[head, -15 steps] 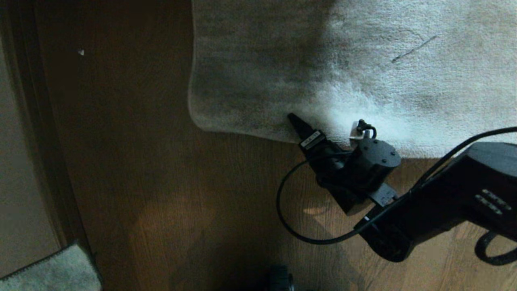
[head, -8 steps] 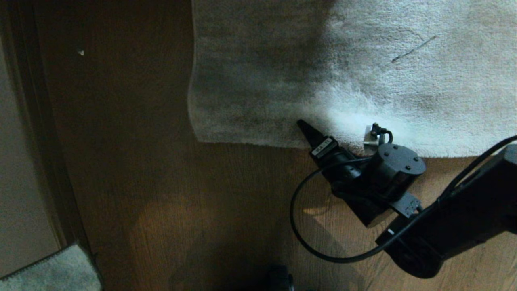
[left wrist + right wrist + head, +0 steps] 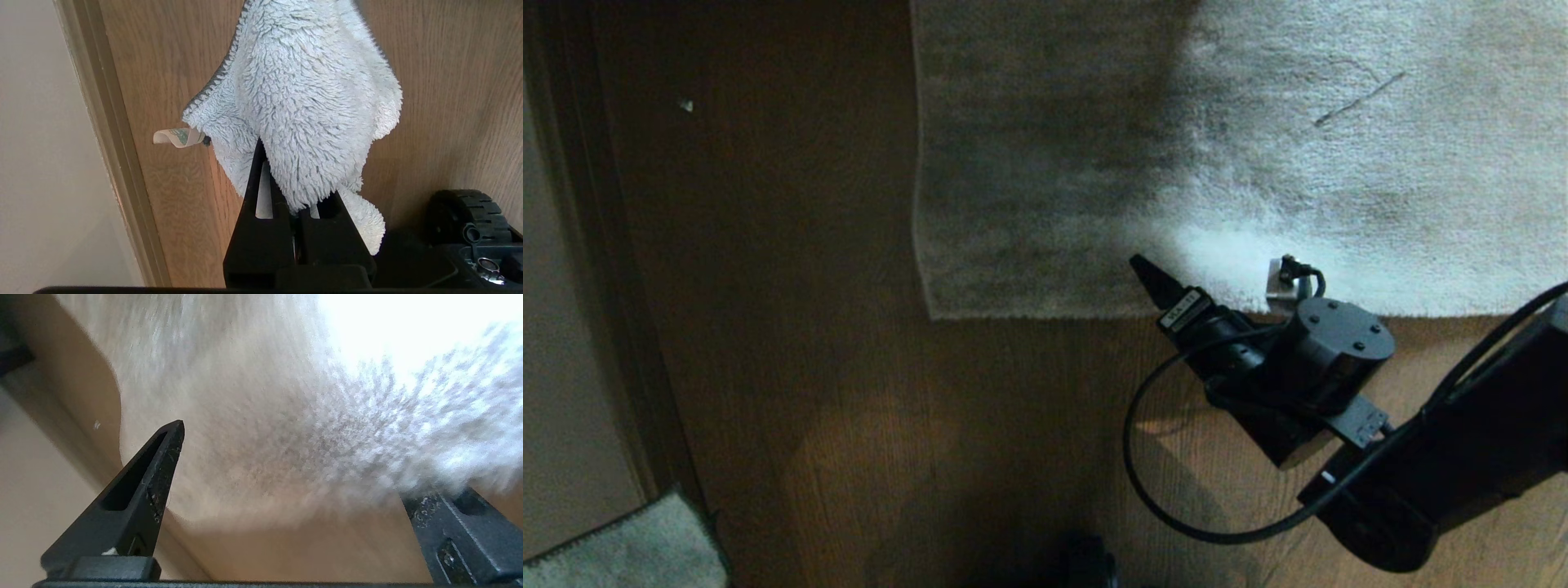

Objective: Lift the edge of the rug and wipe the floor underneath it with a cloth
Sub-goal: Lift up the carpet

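The grey-beige rug lies flat on the brown plank floor, its rug edge straight and the corner square. My right gripper hovers low at that hem, open, with nothing held. One black finger points onto the pile; the other is hidden under the wrist. In the right wrist view the rug edge runs across between the wide-apart fingers of the right gripper. My left gripper is parked at my side, shut on the pale grey-blue cloth, which hangs over the floor.
A wall and baseboard run along the left. A small white speck lies on the floor left of the rug. A grey terry piece shows at the bottom left. My base wheel is close to the cloth.
The rug's near edge, raised and curled a second ago, has dropped flat onto the floor. My right gripper has drawn back toward me and to the right, still open.
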